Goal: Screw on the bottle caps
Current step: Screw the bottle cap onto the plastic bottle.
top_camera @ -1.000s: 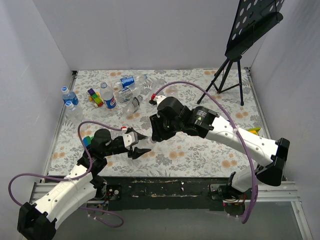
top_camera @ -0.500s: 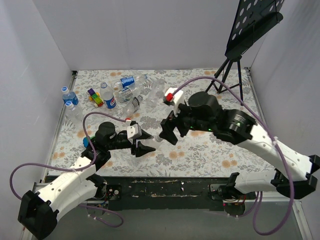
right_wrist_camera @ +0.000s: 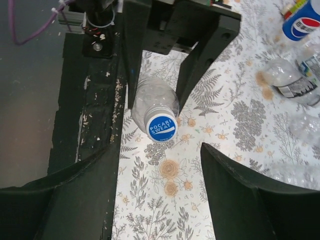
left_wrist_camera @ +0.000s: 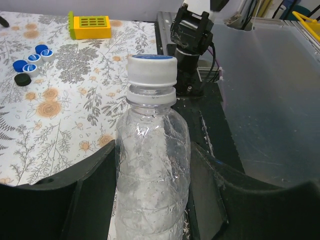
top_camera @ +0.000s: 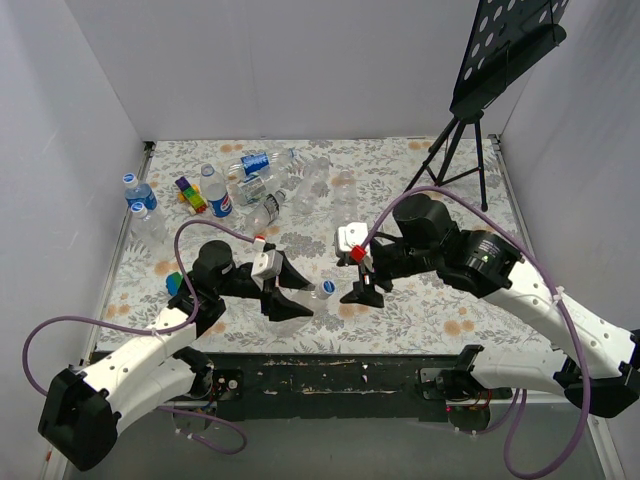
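The cap [left_wrist_camera: 151,70] sits on the neck of the bottle [left_wrist_camera: 152,165] and looks level there in the left wrist view. Its top is blue with white lettering that reads POCARI SWEAT, and its side is white. You cannot tell from these views whether it is turned down tight. The bottle is clear thin plastic, a little crumpled. It is held off the surface [top_camera: 430,315], tipped well over, with the cap end pointing toward the right arm. It hangs above the near edge of the surface, between the two arms.

Your left fingers [left_wrist_camera: 45,210] are clamped on the bottle's body, one on each side, below the shoulder. Your right fingers [right_wrist_camera: 75,200] stand apart with nothing between them. Their tips are just beside the cap, facing it end-on, and do not touch it.

Further out, the left wrist view shows a small group of loose caps [left_wrist_camera: 32,57] lying on the surface beyond the bottle, blue ones close together. A yellow block [left_wrist_camera: 91,26] lies past them.

From above, the other bottles [top_camera: 250,185] are gathered at the far left of the surface. Some lie on their sides and some stand upright, and two more stand by the left wall. A black tripod stand [top_camera: 455,150] stands in the far right corner.
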You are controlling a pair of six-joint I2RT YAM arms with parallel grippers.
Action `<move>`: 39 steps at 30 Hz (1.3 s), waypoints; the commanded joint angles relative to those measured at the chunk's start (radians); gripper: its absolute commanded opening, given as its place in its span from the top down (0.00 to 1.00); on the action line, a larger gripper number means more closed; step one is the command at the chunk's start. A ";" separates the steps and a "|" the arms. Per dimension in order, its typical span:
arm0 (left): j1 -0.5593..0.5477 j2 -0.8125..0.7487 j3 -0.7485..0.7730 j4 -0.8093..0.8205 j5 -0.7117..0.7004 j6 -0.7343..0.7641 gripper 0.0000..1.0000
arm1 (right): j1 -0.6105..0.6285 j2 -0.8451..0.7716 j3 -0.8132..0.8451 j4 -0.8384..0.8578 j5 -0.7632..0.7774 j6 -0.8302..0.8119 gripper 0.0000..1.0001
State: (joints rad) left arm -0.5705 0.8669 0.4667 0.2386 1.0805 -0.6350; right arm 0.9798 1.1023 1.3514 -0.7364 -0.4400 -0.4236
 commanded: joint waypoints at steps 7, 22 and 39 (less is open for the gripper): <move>0.008 0.006 0.013 0.061 0.073 -0.023 1.00 | -0.003 -0.019 -0.052 0.083 -0.166 -0.167 0.40; 0.008 -0.003 0.012 0.057 0.065 -0.015 1.00 | -0.003 0.041 -0.066 0.081 -0.161 -0.193 0.49; 0.008 0.004 0.010 0.064 0.055 -0.014 1.00 | -0.003 0.064 -0.101 0.115 -0.175 -0.170 0.62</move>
State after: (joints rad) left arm -0.5686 0.8757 0.4667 0.2867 1.1393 -0.6548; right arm 0.9787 1.1675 1.2602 -0.6727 -0.5873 -0.6064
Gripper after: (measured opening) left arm 0.520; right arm 0.423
